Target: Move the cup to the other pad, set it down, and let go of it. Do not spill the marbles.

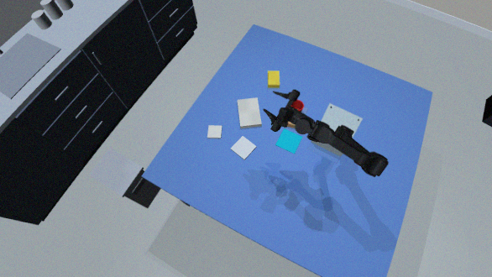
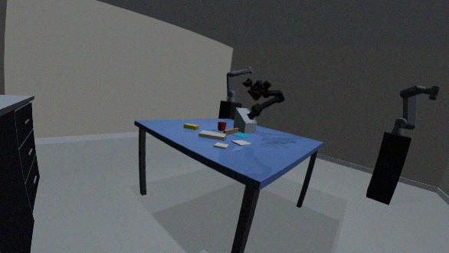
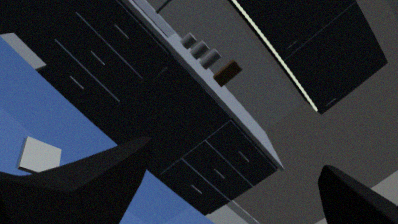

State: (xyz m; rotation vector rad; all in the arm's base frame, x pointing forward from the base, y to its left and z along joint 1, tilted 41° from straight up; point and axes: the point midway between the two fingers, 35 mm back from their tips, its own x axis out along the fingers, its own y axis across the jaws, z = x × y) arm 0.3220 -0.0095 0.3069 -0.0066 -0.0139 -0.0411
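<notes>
Black jointed arm (image 1: 344, 143), grey base block, tapered black jaws

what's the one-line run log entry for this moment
phase: pre-grasp | gripper: open, empty, raised above table | red cup: upright on table, untouched | cyan pad: unoccupied | spill: none seen

Blue table (image 1: 235, 197) with cup (image 1: 298, 105), pads, blocks.
</notes>
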